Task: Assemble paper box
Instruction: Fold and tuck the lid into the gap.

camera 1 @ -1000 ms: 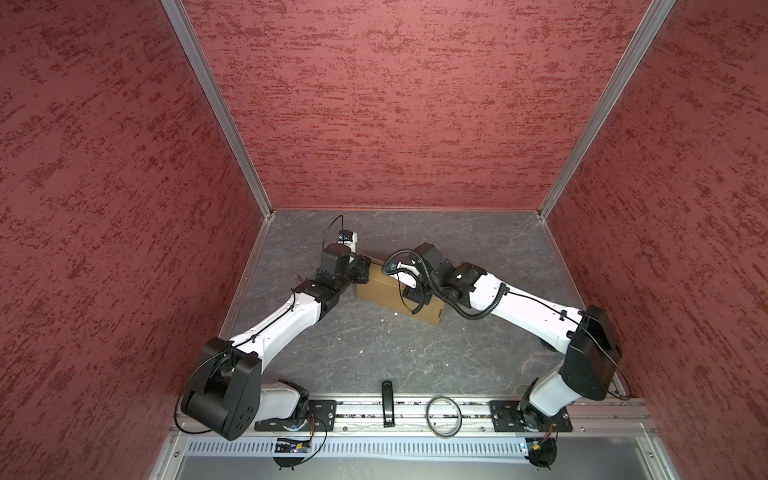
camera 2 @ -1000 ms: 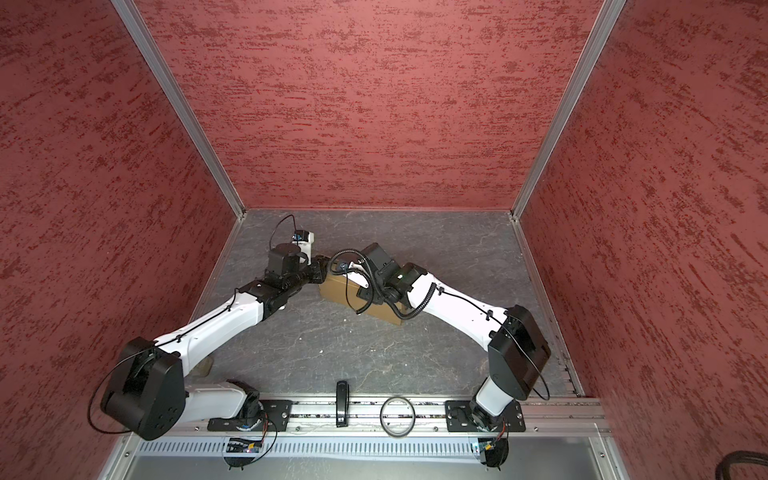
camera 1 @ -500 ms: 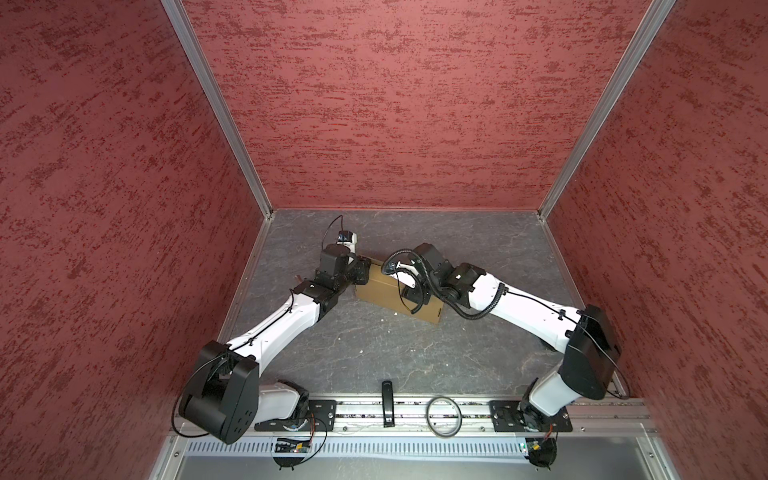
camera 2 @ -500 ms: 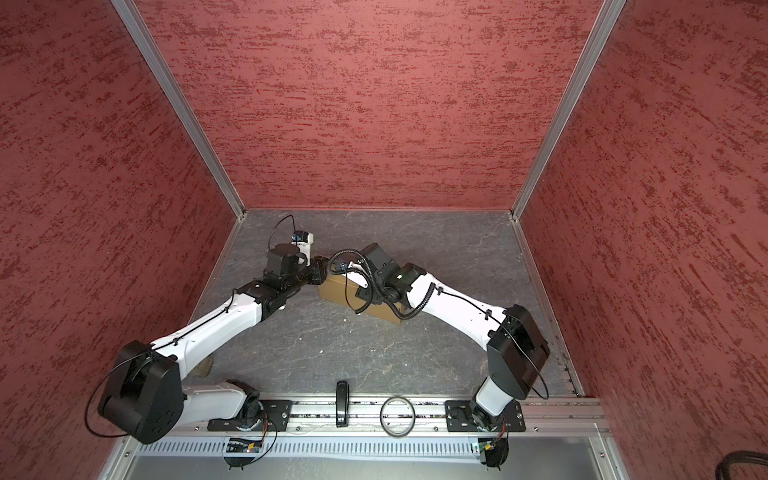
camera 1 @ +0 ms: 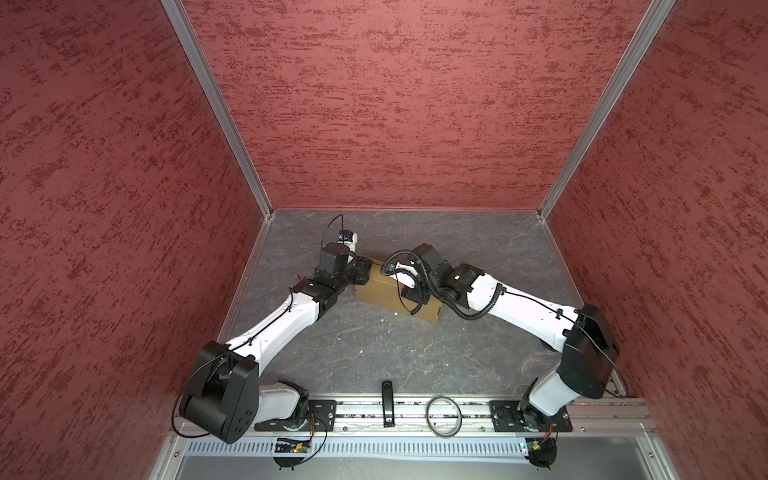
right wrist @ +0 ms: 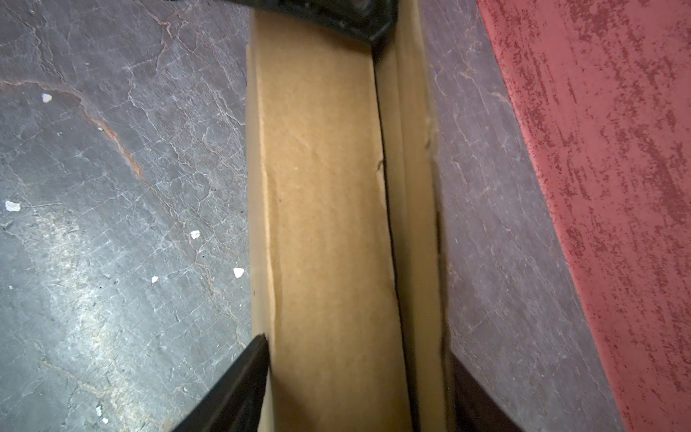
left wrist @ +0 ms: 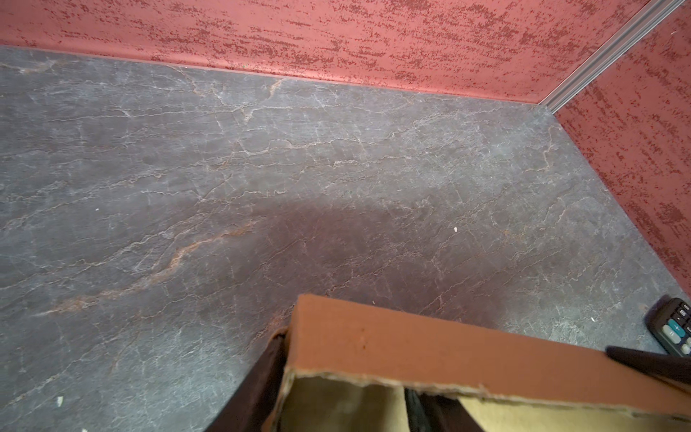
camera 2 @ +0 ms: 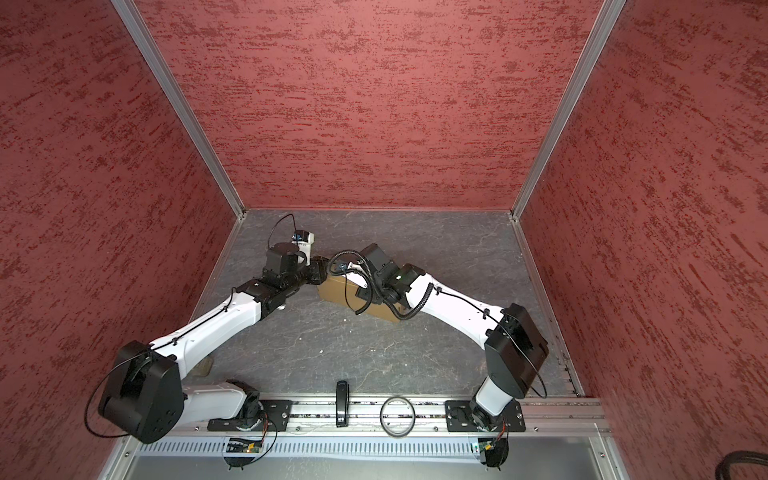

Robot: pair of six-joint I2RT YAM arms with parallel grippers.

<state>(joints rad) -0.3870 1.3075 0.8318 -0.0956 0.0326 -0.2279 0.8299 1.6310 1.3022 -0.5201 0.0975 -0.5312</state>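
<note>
Paper box (camera 1: 380,289) lies mid-table (camera 1: 374,353), well beyond the mounting rail (camera 1: 415,409), already folded into a narrow box shape.

Right gripper (right wrist: 359,355) sits astride its middle, with fingers (right wrist: 239,381) against both long sides. We read that as a hold.

Left gripper (left wrist: 342,396) is at the box end farther from the rail. Its fingers (left wrist: 261,377) are moderately spread around an end panel, and we cannot tell whether they press on it.

A dark seam gapes along the upper face. We judge this a late closing step. The next move calls for pressing that seam home while the right holds steady.
</note>
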